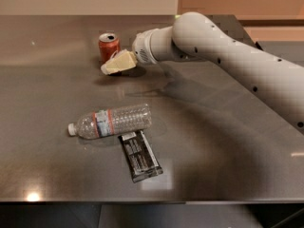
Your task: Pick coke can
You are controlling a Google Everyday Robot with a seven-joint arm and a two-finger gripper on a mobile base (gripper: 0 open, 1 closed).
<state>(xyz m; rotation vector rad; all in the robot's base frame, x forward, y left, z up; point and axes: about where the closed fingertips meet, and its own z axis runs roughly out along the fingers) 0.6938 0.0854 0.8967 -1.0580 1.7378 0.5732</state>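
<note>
The coke can [108,42], red with a silver top, stands upright at the far left-middle of the grey metal table [213,141]. My gripper [115,63], cream-coloured at the end of the white arm [209,37], sits right at the can's front right side and hides its lower part. The arm reaches in from the right. I cannot tell whether the gripper touches the can.
A clear plastic bottle [111,121] lies on its side near the table's front left. A dark snack packet [139,156] lies just in front of it, partly under it. The table's front edge runs along the bottom.
</note>
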